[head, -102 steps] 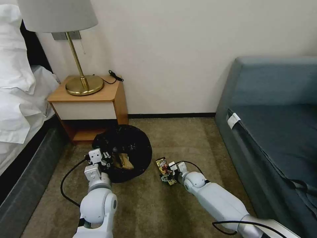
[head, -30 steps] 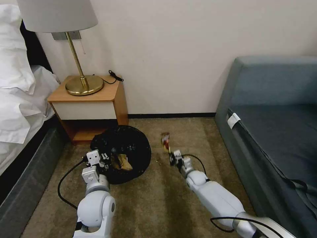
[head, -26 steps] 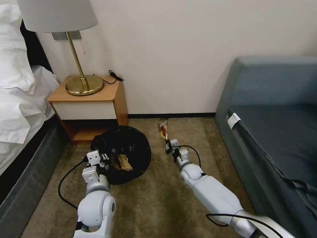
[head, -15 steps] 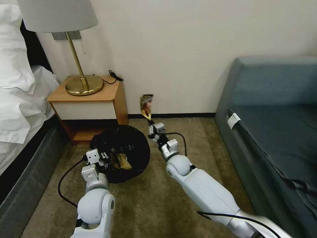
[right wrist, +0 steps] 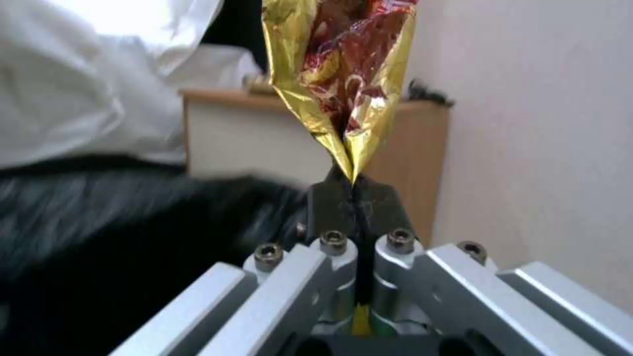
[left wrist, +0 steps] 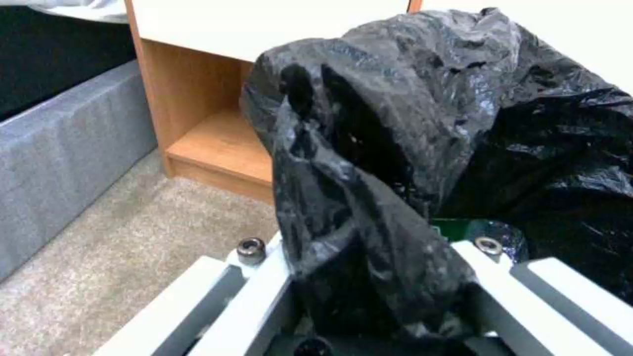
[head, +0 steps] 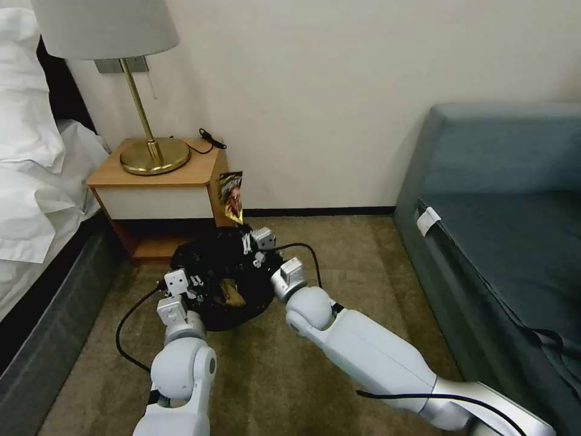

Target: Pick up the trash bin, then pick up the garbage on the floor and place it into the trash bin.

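Since half a second ago my right gripper [head: 244,237] has swung left, carrying the brown-yellow snack wrapper [head: 231,195] over to the far rim of the trash bin [head: 221,284]. Earlier that wrapper lay on the carpet [head: 339,254] to the right of the bin; now it stands upright above the gripper, in front of the corner of the nightstand [head: 160,188]. From the right wrist I see the fingers [right wrist: 333,198] pinched together on the wrapper's [right wrist: 343,74] bottom seam, its gold foil flaring out above them.

My left gripper [head: 195,289] has hardly shifted: it sits at the bin's left rim, and in the left wrist view the black bag [left wrist: 395,163] bunches between its fingers [left wrist: 264,291], which are clamped on the bag-covered rim. Crumpled brown paper [head: 230,292] lies inside the bin as before. Lamp [head: 136,91], bed [head: 36,157] and sofa [head: 502,200] are unchanged.
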Robot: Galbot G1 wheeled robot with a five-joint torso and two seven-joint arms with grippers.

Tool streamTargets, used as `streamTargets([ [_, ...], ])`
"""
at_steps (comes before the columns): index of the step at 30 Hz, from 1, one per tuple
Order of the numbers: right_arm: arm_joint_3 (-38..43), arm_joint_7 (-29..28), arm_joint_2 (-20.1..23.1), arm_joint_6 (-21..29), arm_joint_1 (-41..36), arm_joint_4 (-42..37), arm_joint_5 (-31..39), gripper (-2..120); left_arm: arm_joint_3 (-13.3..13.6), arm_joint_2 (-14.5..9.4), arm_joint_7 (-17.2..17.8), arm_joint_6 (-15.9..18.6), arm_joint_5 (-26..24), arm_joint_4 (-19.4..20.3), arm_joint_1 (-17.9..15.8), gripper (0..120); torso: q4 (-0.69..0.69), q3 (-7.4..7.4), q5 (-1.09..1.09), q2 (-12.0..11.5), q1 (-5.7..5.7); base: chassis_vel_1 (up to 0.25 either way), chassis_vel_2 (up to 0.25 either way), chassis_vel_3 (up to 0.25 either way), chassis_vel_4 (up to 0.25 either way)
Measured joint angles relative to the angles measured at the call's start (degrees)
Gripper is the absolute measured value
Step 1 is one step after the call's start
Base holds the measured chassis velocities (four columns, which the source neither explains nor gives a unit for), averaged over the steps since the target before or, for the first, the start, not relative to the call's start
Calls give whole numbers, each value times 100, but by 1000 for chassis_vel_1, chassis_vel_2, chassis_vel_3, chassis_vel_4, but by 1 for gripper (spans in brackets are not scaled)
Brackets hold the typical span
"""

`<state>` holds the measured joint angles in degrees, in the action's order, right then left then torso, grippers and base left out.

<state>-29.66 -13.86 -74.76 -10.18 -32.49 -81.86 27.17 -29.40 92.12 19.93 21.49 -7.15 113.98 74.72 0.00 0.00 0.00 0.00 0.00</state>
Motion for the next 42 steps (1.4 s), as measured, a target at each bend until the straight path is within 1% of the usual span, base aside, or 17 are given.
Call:
streamTargets([
  [9,-282,3,37,27,-183,176,-84,0,52,3,2,-4,48,-76,-88,4,0,0,0,0,0,0,0,0,0],
  [12,-285,-24,51,36,-249,150,-183,5,54,4,2,-4,49,-90,-109,4,0,0,0,0,0,0,0,0,0],
  [13,-283,-46,60,40,-295,123,-254,11,58,3,2,-4,50,-90,-116,4,0,0,0,0,0,0,0,0,0],
  [14,-283,-46,60,40,-295,123,-254,11,58,3,2,-4,50,-90,-116,4,0,0,0,0,0,0,0,0,0],
  [17,-281,-65,68,44,-339,87,-290,20,66,3,1,-4,51,-91,-122,4,0,0,0,0,0,0,0,0,0],
  [19,-282,-97,62,51,-353,73,-318,34,73,4,0,0,54,-91,-143,4,0,0,0,0,0,0,0,0,0],
  [20,-282,-97,62,51,-353,73,-318,34,73,4,0,0,54,-91,-143,4,0,0,0,0,0,0,0,0,0],
  [22,-283,-112,58,52,-352,64,-319,44,74,4,0,8,54,-90,-147,4,0,0,0,0,0,0,0,0,0],
  [23,-283,-112,58,52,-352,64,-319,44,74,4,0,8,54,-90,-147,4,0,0,0,0,0,0,0,0,0],
  [25,-276,-121,76,55,-364,9,-319,56,75,3,-1,9,54,-91,-143,4,0,0,0,0,0,0,0,0,0],
  [26,-276,-121,76,55,-364,9,-319,56,75,3,-1,9,54,-91,-143,4,0,0,0,0,0,0,0,0,0],
  [28,-244,-130,93,61,-397,-28,-318,66,79,3,-1,10,56,-93,-135,4,0,0,0,0,0,0,0,0,0],
  [29,-244,-130,93,61,-397,-28,-318,66,79,3,-1,10,56,-93,-135,4,0,0,0,0,0,0,0,0,0],
  [31,-171,-142,111,66,-444,-83,-320,78,88,3,-1,17,65,-95,-139,4,0,0,0,0,0,0,0,0,0],
  [35,-121,-151,126,75,-460,-145,-321,86,92,3,-1,29,67,-96,-144,4,0,0,0,0,0,0,0,0,0],
  [37,-27,-165,149,88,-444,-256,-324,98,94,2,-1,41,71,-94,-146,4,0,0,0,0,0,0,0,0,0],
  [42,287,-232,195,132,-357,-533,-309,100,94,3,-2,46,69,-90,-129,4,1,0,0,0,0,0,0,0,0],
])
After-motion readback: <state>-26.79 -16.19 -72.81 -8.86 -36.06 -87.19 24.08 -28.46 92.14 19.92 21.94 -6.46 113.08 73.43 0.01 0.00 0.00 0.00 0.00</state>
